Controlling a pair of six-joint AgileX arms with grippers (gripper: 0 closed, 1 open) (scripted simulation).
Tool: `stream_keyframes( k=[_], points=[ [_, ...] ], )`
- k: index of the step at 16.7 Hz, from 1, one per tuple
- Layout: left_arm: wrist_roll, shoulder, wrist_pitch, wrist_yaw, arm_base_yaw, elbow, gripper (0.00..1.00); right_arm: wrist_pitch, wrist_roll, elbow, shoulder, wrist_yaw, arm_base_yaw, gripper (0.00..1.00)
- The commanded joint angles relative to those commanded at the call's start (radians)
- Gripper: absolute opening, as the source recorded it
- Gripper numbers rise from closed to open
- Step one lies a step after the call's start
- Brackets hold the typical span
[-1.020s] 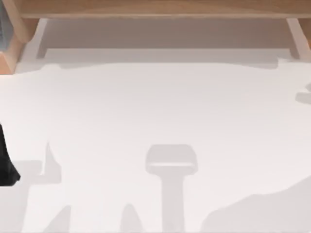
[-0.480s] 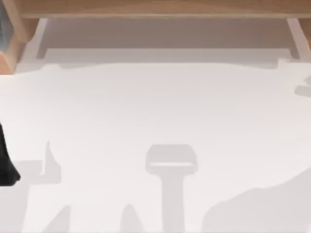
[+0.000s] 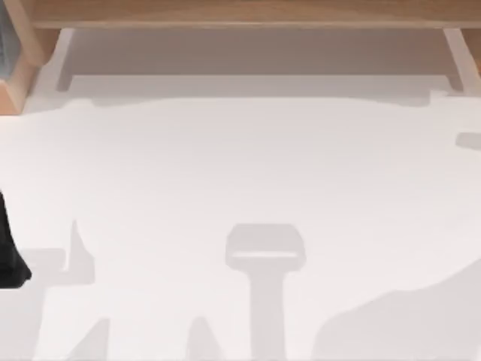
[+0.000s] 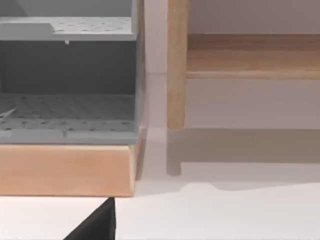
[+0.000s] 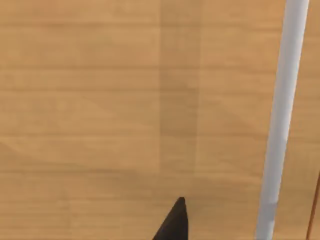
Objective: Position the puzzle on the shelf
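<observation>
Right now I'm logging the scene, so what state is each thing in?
shelf: upright on its pale side supports along the table's far edge, with nothing on the visible board.
grey rack: upright on a wooden base beside the shelf's support.
table: white, crossed by shadows.

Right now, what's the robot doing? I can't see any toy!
The AgileX robot is meant to put a puzzle on the wooden shelf, which runs along the far edge of the white table. The right wrist camera looks closely at light wooden boards, with one dark fingertip of the right gripper poking in. The left arm sits at the table's left edge, facing a grey cabinet on a wooden base beside the shelf's side support.
</observation>
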Motion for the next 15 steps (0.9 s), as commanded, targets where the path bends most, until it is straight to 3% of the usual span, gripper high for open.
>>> stream_keyframes(
  k=[5, 15],
  points=[
    [0.000, 0.000, 0.000, 0.000, 0.000, 0.000, 1.00, 0.000, 0.000, 0.000, 0.000, 0.000, 0.000, 0.02],
    [0.000, 0.000, 0.000, 0.000, 0.000, 0.000, 1.00, 0.001, 0.002, -0.004, -0.001, -0.001, -0.005, 0.00]
  ],
)
